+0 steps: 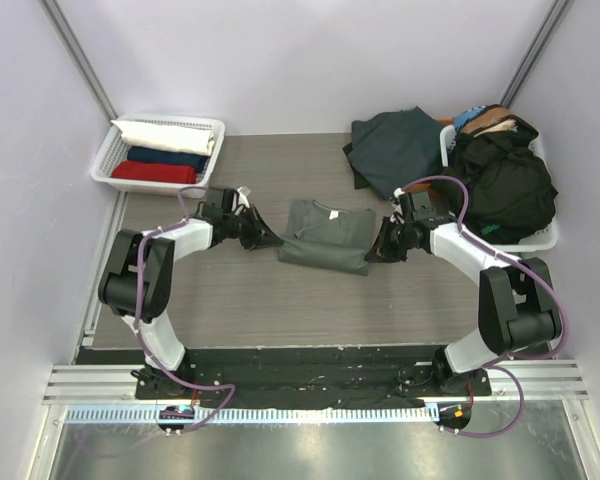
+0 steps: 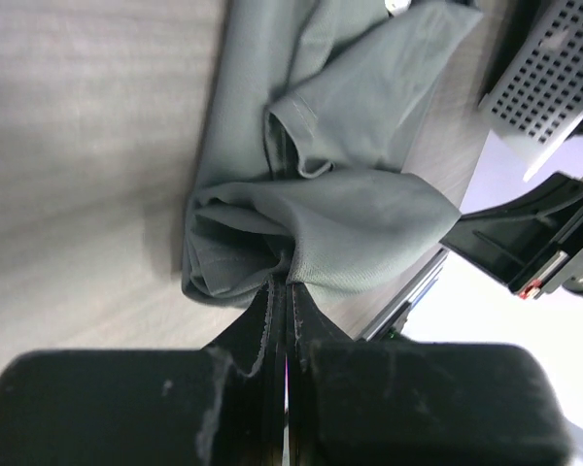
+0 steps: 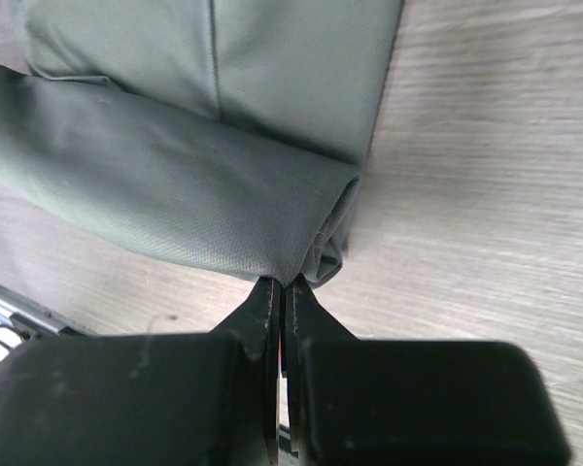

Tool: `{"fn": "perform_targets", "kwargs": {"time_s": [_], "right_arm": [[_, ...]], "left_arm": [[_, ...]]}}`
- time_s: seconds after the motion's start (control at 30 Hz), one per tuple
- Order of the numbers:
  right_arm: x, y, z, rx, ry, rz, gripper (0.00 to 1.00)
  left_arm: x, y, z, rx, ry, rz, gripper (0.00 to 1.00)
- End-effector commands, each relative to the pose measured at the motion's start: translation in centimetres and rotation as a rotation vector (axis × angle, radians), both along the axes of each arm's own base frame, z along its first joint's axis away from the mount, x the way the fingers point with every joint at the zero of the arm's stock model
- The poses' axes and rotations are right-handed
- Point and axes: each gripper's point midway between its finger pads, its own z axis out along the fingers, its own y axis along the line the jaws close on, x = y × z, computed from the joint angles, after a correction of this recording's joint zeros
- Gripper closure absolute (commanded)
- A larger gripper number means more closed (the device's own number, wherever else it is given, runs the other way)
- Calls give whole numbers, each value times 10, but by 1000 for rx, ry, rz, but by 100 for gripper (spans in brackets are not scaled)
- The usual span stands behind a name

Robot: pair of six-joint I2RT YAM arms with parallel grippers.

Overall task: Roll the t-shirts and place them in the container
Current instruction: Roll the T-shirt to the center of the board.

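Rolling is under way on the grey-green t-shirt [image 1: 325, 235], which lies in the middle of the bench [image 1: 230, 300] between the two arms. Its near edge is turned over into a thick fold that runs the width of the cloth, while the collar half beyond it lies flat.

The left hand [image 1: 263, 238] is at the left end of that fold. In its wrist view the fingers are pressed together with bunched cloth nipped at the tips [image 2: 287, 291]. The right hand [image 1: 380, 248] is at the right end, fingers likewise closed and pinching the rim of the fold [image 3: 280, 286]. The left end looks looser and more crumpled than the right.

Done, by the look of it: a white roll [image 1: 165, 135], a navy roll [image 1: 168, 157] and a red roll [image 1: 152, 172] lie side by side in the left basket [image 1: 105, 165] at the far left corner.

Left to do: this shirt is perhaps a turn or so in and needs rolling to the collar. A dark teal t-shirt [image 1: 395, 145] lies loosely folded on the bench at the far right, just beside the right basket [image 1: 545, 240], and a black heap [image 1: 505, 185] fills that basket unrolled. Roughly half the work remains, as I judge it.
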Motion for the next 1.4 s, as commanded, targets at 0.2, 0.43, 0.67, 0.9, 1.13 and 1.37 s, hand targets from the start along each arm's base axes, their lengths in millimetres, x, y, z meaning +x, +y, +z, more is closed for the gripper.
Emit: {"fn": "perform_targets", "kwargs": {"time_s": [0.2,0.43,0.67,0.9,1.13,1.37], "right_arm": [[46,-20,-7,-61,-73,-153,99],[61,-33,-24,-55,-75,-223,99],[69,-41,-22,-34,-90,-266,99],[77,-43,-13,-14,-123,-286,99],[63,-36,-18,23,-94,-251,99],[37,-29,-12,66,-92,-214,99]], "left_arm": [[54,-16,5,-89,-44,13,99],[81,-24,6,-118,-62,19,98],[104,-34,12,-160,-112,10,98],[115,-48,18,-172,-150,-16,98],[101,-47,11,-173,-140,-18,100],[65,-31,6,-115,-124,-11,100]]}}
